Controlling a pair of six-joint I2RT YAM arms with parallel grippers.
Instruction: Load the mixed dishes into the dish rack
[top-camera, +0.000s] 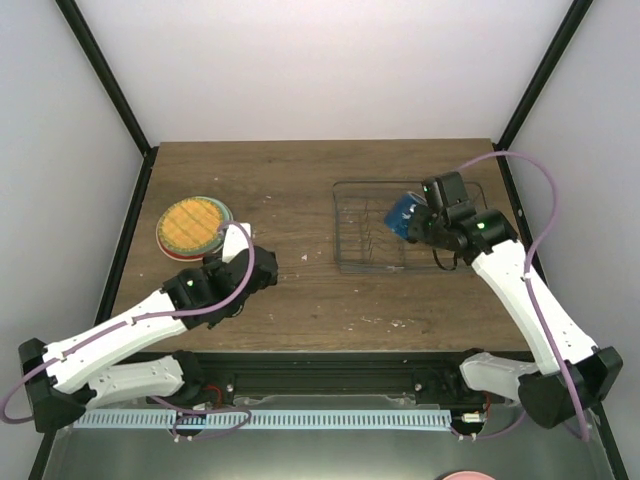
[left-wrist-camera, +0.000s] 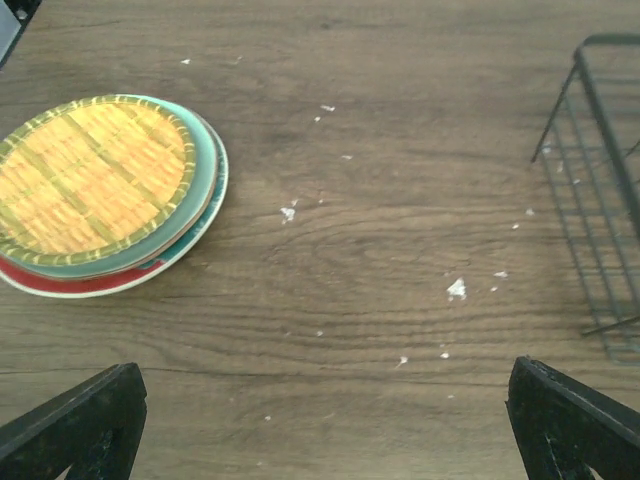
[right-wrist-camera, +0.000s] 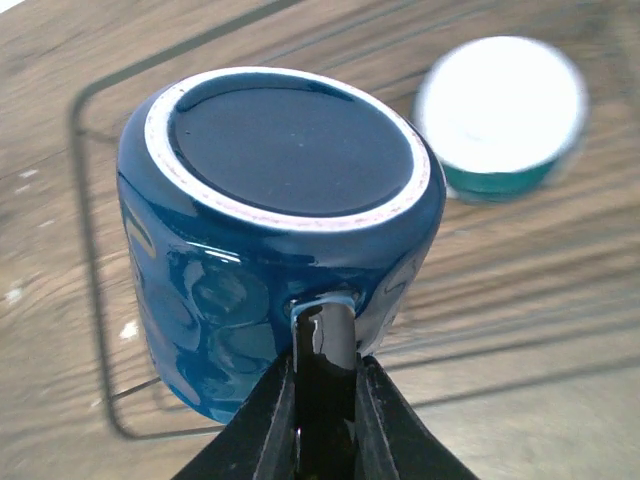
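1. Your R gripper (right-wrist-camera: 325, 365) is pinched narrow on the handle of the dark blue mug (right-wrist-camera: 280, 200). There's a finger on each side of the handle, and the mug sticks out ahead of the wrist.
2. Mug attitude: the base faces the wrist cam, so its long axis runs away from the gripper, and I judge the mouth points down twd the wood. The mouth itself isn't visible.
3. Under it is the dish rack (top-camera: 350, 258). In the top view the mug hangs over the rack's middle. It looks clear of the wires, but contact can't be ruled out from these views.
4. The cream bowl (right-wrist-camera: 500, 110) shows just past the mug's right shoulder in the wrist view, blurred. It seems to lie inside the rack's outline, but I can't say for sure.
5. Judgement: the drop spot lies along the mug's own axis, so you need a descent, not a sideways shift. Keep to the side away from the bowl.
6. Your L gripper (left-wrist-camera: 322, 400) is spread wide, holding nothing, over the bare table (left-wrist-camera: 380, 250).
7. The plate stack is ahead-left of it: yellow-orange plate (left-wrist-camera: 95, 175) on top, mint green plate (left-wrist-camera: 203, 160) under that, red-rimmed plate (left-wrist-camera: 75, 287) at the bottom. None are racked yet.
8. The L arm is nearer the plates and the R arm is nearer the rack. The rack sits well apart from the stack, off to the L gripper's right.
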